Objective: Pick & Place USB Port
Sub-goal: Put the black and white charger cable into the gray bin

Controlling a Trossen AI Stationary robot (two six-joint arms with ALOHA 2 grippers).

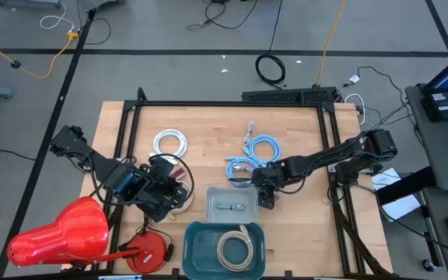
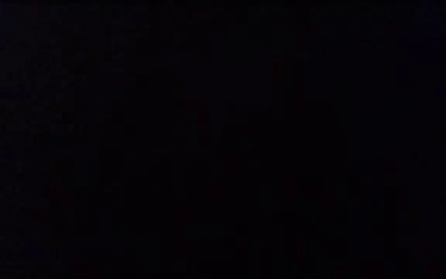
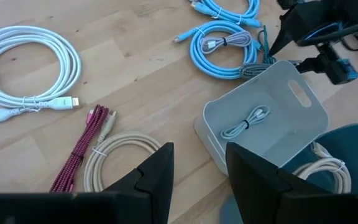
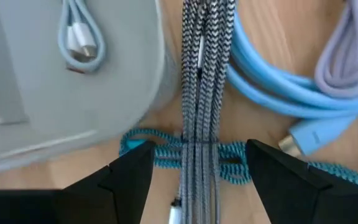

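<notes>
A wooden table (image 1: 302, 225) carries two dark robot arms, two containers and several coiled cables, seen from directly above; the low view is entirely black and shows nothing. Off the table's near left corner sits one red object (image 1: 57, 233), with one smaller red disc (image 1: 148, 251) beside it. One teal bin (image 1: 195, 243) at the near edge holds one beige cable coil (image 1: 238, 247). Just behind it stands one pale grey tray (image 3: 291, 130), and inside lies the task's thing, one small grey USB cable (image 3: 246, 121), bundled. One white cable (image 3: 30, 62) is coiled on the left half of the table. Two light blue cables (image 3: 219, 53) lie coiled behind the tray, one with a lilac cable (image 3: 225, 42) resting on it. Near the left arm lie one beige cable (image 3: 114, 155) and one red braided cable (image 3: 79, 149), side by side. One black-and-white braided cable (image 4: 201, 81) runs beside the tray's wall, crossing one teal braided cable (image 4: 185, 155). The right gripper (image 4: 197, 171) hangs over that braided bundle just beside the tray, its two fingers spread wide with nothing clamped. The left gripper (image 3: 197, 174) hovers above the beige and red cables, its fingers apart and empty.
</notes>
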